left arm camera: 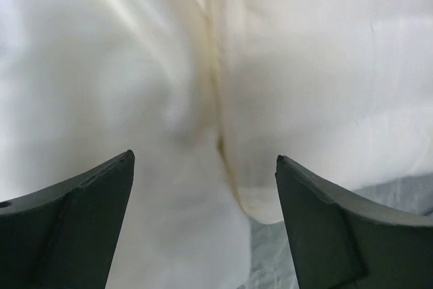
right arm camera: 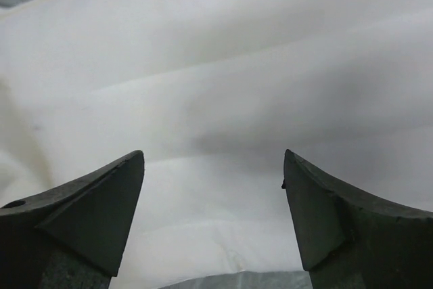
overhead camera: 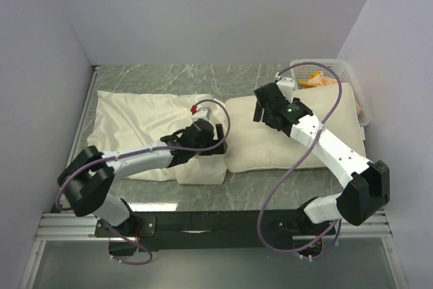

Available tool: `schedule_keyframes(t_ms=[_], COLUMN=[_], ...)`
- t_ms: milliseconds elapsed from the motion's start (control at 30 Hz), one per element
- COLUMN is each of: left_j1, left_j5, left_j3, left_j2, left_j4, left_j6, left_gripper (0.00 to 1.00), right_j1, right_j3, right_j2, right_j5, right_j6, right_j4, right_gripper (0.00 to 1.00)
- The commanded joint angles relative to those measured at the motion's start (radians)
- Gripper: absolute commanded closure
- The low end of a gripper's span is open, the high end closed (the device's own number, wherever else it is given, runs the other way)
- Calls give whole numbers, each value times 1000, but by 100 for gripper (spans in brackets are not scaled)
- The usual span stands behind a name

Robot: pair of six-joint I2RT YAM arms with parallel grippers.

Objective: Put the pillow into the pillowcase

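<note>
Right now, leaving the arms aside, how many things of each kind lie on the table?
pillow: 1
pillowcase: 1
white basket: 1
orange-yellow cloth: 1
Total: 4

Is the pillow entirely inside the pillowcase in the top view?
No, the plump pillow lies uncovered on the right, beside the limp pillowcase spread on the left.

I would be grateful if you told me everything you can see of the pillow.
The pillow is a plump cream rectangle of smooth, padded-looking fabric, lying flat on the right side of the grey marbled table. Its left end meets the wrinkled pillowcase; its far right corner reaches the white basket. The right arm crosses over it, the open right gripper well above its surface.
</note>
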Motion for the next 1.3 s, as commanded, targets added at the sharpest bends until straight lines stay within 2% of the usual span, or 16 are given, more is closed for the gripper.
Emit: schedule_keyframes(t_ms=[0, 167, 333, 433, 467, 533, 567, 633, 667, 700, 733, 833, 1100, 1200, 1233, 1267], left_j1=[12, 73, 163, 212, 237, 265, 291, 323, 356, 373, 390, 459, 527, 542, 541, 533], left_j5=[-260, -295, -268, -284, -284, -284, -288, -298, -295, -295, -288, -266, -274, -208, -164, -121], left_j3=[-29, -37, -80, -72, -78, -110, -121, -150, -161, -179, -189, -210, -224, -209, -204, -195], left_j2=[-99, -61, 17, 88, 92, 79, 56, 28, -7, -26, -55, -99, -191, -219, -228, -245], left_j4=[-148, -182, -148, -167, -164, -150, -150, -156, -158, -158, -153, -155, -188, -149, -126, -107], left_j6=[-26, -34, -46, -67, -73, -90, -98, -118, -121, -124, -120, -113, -144, -79, -48, -22], left_gripper=[9, 3, 10, 34, 55, 70, 84, 99, 99, 99, 99, 99, 99, 98, 93, 74], right_j1=[100, 211, 234, 249, 252, 254, 255, 252, 254, 254, 251, 237, 188, 159, 156, 152], right_j3=[4, 52, 102, 172, 194, 206, 200, 194, 186, 183, 178, 152, 106, 90, 85, 89], right_j2=[-28, 76, 250, 368, 394, 454, 468, 500, 508, 514, 511, 457, 198, 102, 81, 64], right_j5=[-42, -85, -108, -66, -53, -27, -21, -10, -7, -1, 10, -15, -154, -229, -236, -231], right_j6=[-66, -114, -116, -96, -87, -76, -73, -70, -70, -65, -59, -57, -86, -91, -93, -91], right_j4=[111, 162, 194, 142, 133, 115, 115, 116, 115, 113, 110, 122, 136, 151, 161, 155], right_gripper=[7, 0, 0, 0, 0, 2, 4, 14, 21, 34, 68, 100, 100, 100, 100, 100])
